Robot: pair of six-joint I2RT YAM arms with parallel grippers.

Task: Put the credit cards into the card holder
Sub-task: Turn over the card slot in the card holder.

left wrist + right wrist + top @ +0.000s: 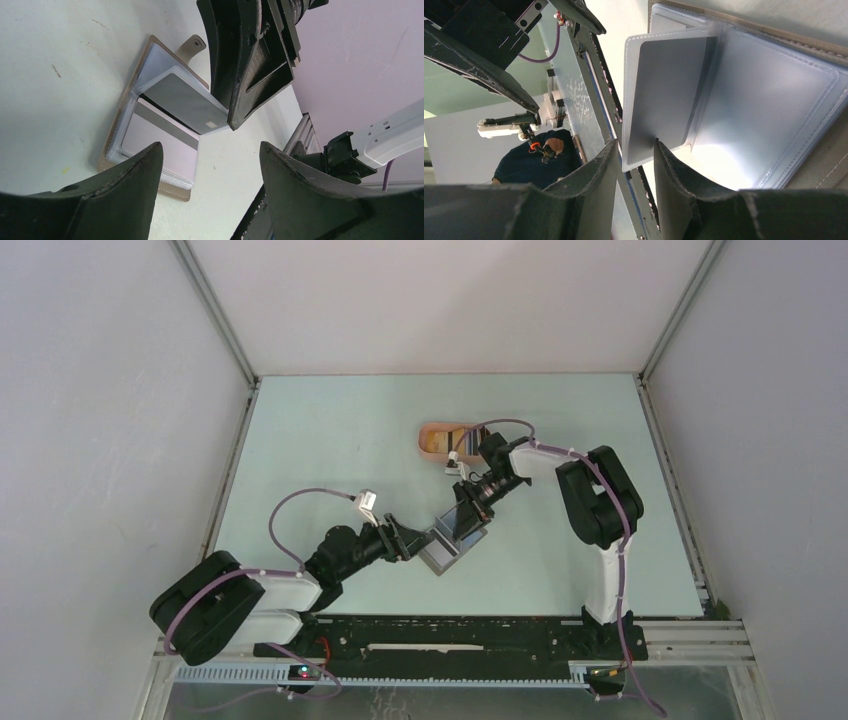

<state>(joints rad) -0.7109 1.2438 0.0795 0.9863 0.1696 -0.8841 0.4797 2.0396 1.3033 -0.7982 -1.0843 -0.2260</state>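
Pale green table (330,440), boxed by white walls (110,390) on three sides, is carrying the items below.

1. Left gripper (211,150): is reaching in from the near left corner toward the table's middle. Its fingers (135,190) are standing spread wide, gripping nothing, with the holder's near edge lying just beyond the tips. Neither tip is touching the holder.

2. Holder (452,545): is lying open and flat on the table near its centre, between the two grippers. Clear plastic sleeves are facing up, and one sleeve leaf is lifting off the stack. A tab (196,44) with a round snap is sticking out from the far edge.

3. Striped card (160,145): pale with a dark band, is sitting flat inside the sleeve on the holder's near half.

4. Grey card (669,95): is tilting upward, wholly inside the lifted sleeve.

5. Right gripper (635,145): is coming in from the right, fingers slightly apart at the grey card's near edge, not pinching it.

6. Tray (432,430): salmon-pink, is resting farther back on the table, well apart from the holder, behind the right wrist.

7. Yellow card (440,444): is lying inside the tray, partly hidden by the right arm's cable.
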